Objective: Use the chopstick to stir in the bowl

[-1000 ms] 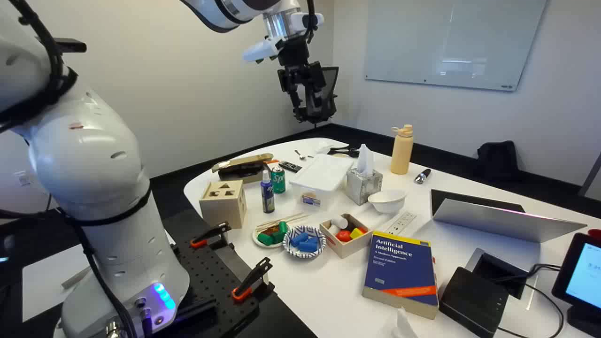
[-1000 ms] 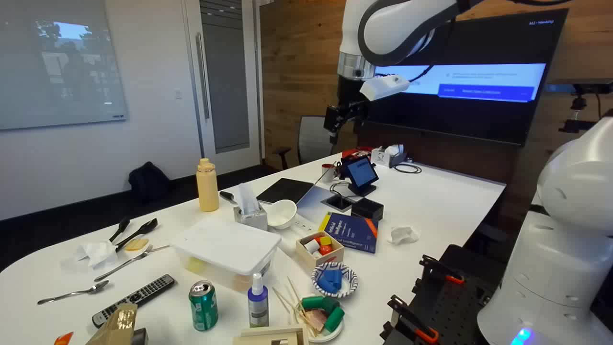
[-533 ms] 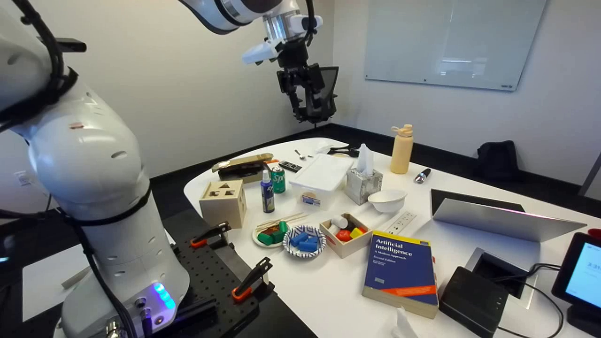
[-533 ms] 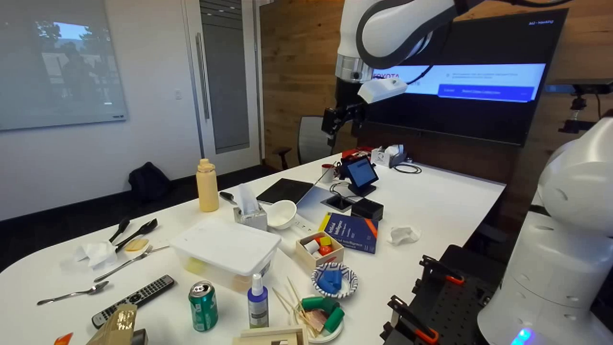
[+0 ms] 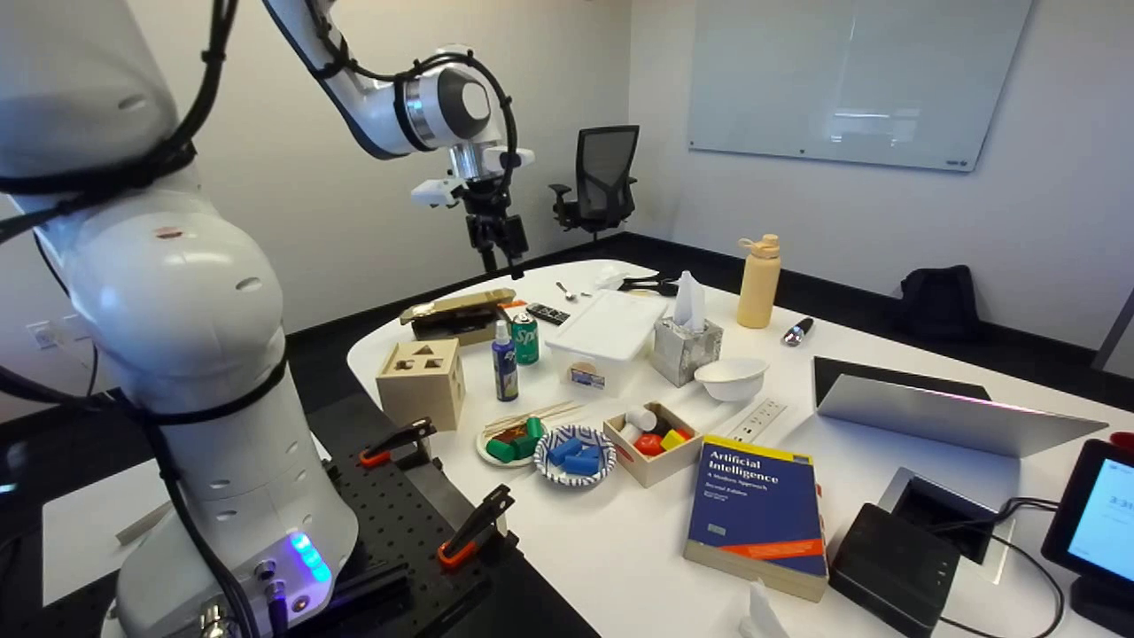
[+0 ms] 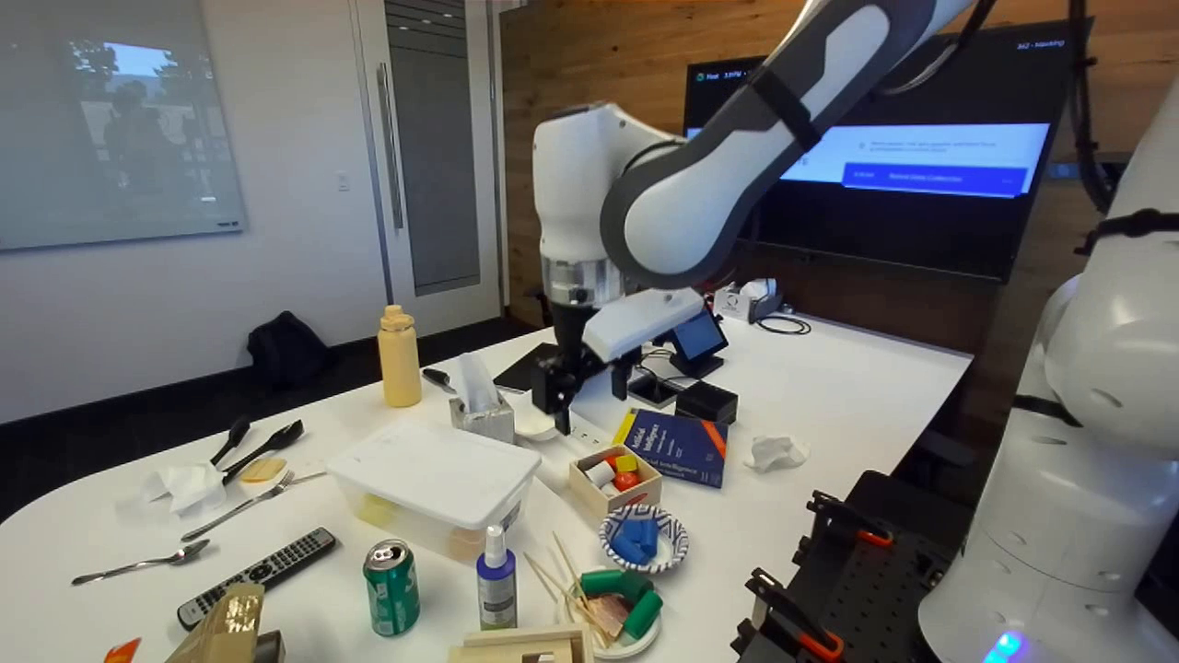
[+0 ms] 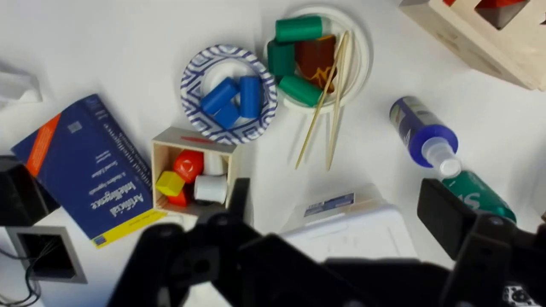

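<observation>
Two thin, pale chopsticks (image 7: 318, 111) lie across a round white dish (image 7: 364, 55) that holds green cylinders and a brown piece. Their ends stick out over the table, and they also show in both exterior views (image 5: 558, 410) (image 6: 565, 558). No green-coloured bowl shows. A blue-and-white patterned bowl (image 7: 192, 85) with blue blocks stands beside the dish. A white bowl (image 5: 731, 377) stands farther off, partly hidden behind my gripper in an exterior view (image 6: 531, 424). My gripper (image 7: 341, 204) is open and empty, high above the table, apart from chopsticks and bowls; it shows in both exterior views (image 5: 502, 264) (image 6: 590, 403).
A lidded plastic box (image 7: 354, 238) lies below the gripper. A spray bottle (image 7: 422, 128), a green can (image 7: 477, 194) and a wooden shape box (image 7: 482, 47) stand near the dish. A wooden box of blocks (image 7: 192, 136), a book (image 7: 89, 166) and a tissue box (image 5: 687, 350) are around.
The arm has swung and lowered: the gripper has moved down and to the left in both exterior views. It stays empty. The things on the table have not moved.
</observation>
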You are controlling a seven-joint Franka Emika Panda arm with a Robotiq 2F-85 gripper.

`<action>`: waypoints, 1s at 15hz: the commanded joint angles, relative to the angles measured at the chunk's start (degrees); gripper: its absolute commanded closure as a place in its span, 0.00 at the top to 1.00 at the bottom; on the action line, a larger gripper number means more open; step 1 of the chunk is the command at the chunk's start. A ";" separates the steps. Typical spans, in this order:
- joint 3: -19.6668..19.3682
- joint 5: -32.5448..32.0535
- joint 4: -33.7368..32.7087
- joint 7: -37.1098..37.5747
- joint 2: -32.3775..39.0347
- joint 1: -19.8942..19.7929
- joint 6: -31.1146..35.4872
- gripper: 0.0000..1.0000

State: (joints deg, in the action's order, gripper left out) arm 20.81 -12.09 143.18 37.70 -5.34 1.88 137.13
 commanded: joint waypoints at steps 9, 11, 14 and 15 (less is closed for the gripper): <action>-15.27 -8.99 -4.71 36.81 31.07 20.85 17.10 1.00; -19.16 -9.16 -4.33 39.62 31.89 23.88 19.98 1.00; -22.74 -8.56 -4.76 40.51 33.96 26.17 22.87 1.00; -22.86 -7.79 -5.11 39.69 35.40 25.85 24.27 1.00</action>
State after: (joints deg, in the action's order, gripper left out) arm -0.22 -21.16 138.90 76.60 27.75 26.20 158.31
